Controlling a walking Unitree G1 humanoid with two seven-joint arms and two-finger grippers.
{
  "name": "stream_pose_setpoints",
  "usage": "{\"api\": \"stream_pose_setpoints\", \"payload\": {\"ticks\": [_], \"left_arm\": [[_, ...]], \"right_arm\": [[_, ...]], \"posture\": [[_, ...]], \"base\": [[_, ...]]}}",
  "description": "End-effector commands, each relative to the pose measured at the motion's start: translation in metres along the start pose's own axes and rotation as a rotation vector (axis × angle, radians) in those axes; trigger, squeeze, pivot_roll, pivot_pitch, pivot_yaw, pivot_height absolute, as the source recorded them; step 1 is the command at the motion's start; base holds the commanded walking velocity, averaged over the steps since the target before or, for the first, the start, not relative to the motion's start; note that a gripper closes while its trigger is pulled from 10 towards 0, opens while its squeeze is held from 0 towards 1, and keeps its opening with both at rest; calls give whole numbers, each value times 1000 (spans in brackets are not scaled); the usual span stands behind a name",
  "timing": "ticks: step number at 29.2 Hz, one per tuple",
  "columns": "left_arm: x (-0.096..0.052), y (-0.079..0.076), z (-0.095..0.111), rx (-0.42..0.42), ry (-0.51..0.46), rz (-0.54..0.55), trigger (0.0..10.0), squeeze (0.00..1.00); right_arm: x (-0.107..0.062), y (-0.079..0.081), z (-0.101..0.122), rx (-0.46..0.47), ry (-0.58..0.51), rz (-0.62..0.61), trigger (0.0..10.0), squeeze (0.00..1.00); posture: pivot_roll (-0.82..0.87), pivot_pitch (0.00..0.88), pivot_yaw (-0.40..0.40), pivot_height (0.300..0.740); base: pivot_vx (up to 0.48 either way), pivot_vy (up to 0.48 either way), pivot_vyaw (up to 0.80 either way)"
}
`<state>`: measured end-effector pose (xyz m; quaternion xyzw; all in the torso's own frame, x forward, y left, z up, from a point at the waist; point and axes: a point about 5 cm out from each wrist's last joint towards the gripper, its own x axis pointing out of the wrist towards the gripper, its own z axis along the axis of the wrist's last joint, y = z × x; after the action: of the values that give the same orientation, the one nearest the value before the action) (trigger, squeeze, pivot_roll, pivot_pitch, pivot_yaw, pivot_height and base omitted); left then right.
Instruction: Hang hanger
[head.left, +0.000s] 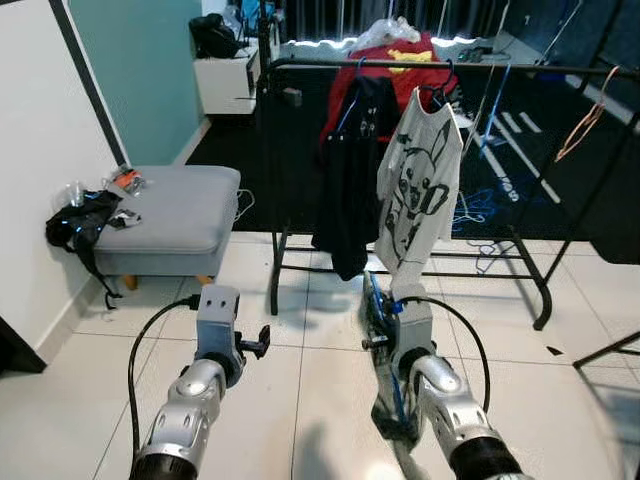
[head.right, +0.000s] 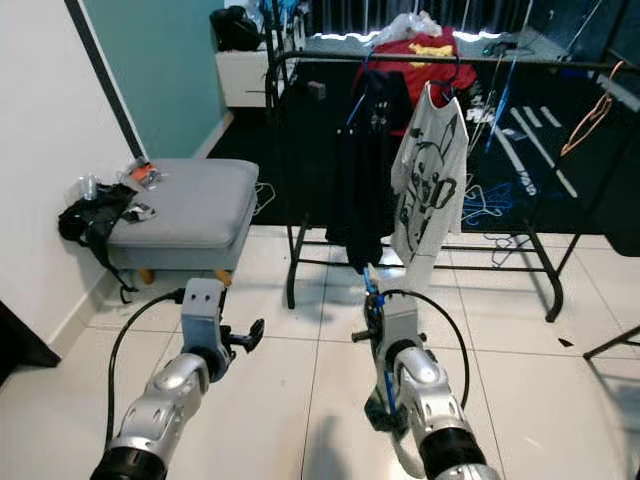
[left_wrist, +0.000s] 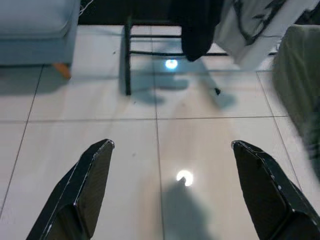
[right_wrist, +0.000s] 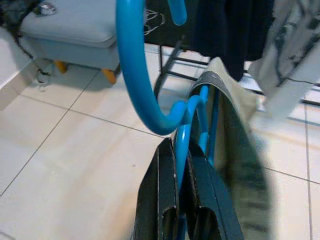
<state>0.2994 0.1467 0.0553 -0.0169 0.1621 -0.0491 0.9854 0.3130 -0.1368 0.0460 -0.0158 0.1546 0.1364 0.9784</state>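
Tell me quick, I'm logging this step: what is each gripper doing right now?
Left gripper: open, holding nothing, above the tiled floor.
Right gripper: shut on the blue hanger, which carries a garment.

The hanger is bright blue, carrying a grey-green garment, and the right end effector pinching it has black fingers on a silver arm. On the black rack hang a black garment, a white shirt with a black cartoon print, and red cloth with yellow. The stool is grey, the floor pale cream tile, the wall teal.
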Motion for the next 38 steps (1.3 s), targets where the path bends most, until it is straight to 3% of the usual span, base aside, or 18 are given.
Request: {"api": "stream_pose_setpoints", "payload": {"ticks": [1, 3, 7, 9, 11, 12, 15, 16, 17, 18, 19, 21, 22, 25, 28, 30, 38], "left_arm": [[0, 3, 2, 37, -12, -4, 10000, 0], [-1, -5, 6, 119, -35, -66, 10000, 0], [-2, -6, 8, 124, -45, -76, 10000, 0], [-3, 4, 14, 71, -84, -49, 10000, 0], [-3, 4, 14, 71, -84, -49, 10000, 0], [-5, 12, 19, 30, -109, -51, 10000, 0], [-8, 18, 25, -4, -142, -70, 10000, 0], [-11, 24, 30, -20, -164, -99, 10000, 322], [-11, 24, 30, -20, -164, -99, 10000, 322], [-14, 25, 35, -27, -181, -134, 10000, 325], [-16, 23, 37, -18, -187, -186, 10000, 239], [-16, 23, 37, -18, -187, -186, 10000, 239], [-19, 19, 38, 12, -186, -224, 10000, 0], [-19, 6, 37, 46, -186, -228, 10000, 0], [-19, 3, 38, 37, -195, -237, 10000, 0], [-25, -8, 38, -4, -193, -335, 10000, 0], [-37, -8, 37, -59, -181, -415, 10000, 0]], "right_arm": [[1, 5, 10, -22, -41, 27, 10000, 0], [1, 5, 18, -36, -97, 53, 10000, 0], [0, 5, 22, -40, -123, 67, 10000, 0], [-3, 11, 34, -137, -189, 230, 10000, 0], [-3, 11, 34, -137, -189, 230, 10000, 0], [-6, 12, 41, -148, -208, 331, 10000, 0], [-9, 11, 49, -140, -233, 420, 10000, 0], [-13, 9, 57, -120, -252, 511, 10000, 0], [-13, 9, 57, -120, -252, 511, 10000, 0], [-17, 8, 61, -124, -251, 588, 10000, 0], [-21, 7, 63, -144, -229, 673, 10000, 0], [-21, 7, 63, -144, -229, 673, 10000, 0], [-26, 6, 63, -156, -189, 748, 10000, 0], [-38, 0, 65, -147, -110, 878, 10000, 0], [-40, 0, 65, -148, -98, 893, 10000, 0], [-44, -3, 65, -140, -82, 923, 10000, 0], [-51, -14, 78, -92, -94, 980, 10000, 0]], "posture": [[0, 0, -1, 740], [2, 0, -3, 740], [1, 0, -4, 740], [-7, 0, -4, 740], [-7, 0, -4, 740], [-4, 0, -7, 740], [-3, 0, -9, 740], [-3, 0, -13, 740], [-3, 0, -13, 740], [-2, 0, -17, 740], [1, 0, -26, 740], [1, 0, -26, 740], [0, 0, -30, 740], [-7, 0, -37, 740], [-7, 0, -37, 740], [-6, 0, -43, 740], [3, 0, -44, 740]], "base": [[0, 0, 0], [0, 0, 0], [0, 0, 0], [0, 0, 0], [0, 0, 0], [0, 0, 0], [0, 0, 0], [0, 0, 0], [0, 0, 0], [0, 0, 0], [0, 0, 0], [0, 0, 0], [0, 0, 0], [0, 0, 0], [0, 0, 0], [0, 0, 0], [0, 0, 0]]}}
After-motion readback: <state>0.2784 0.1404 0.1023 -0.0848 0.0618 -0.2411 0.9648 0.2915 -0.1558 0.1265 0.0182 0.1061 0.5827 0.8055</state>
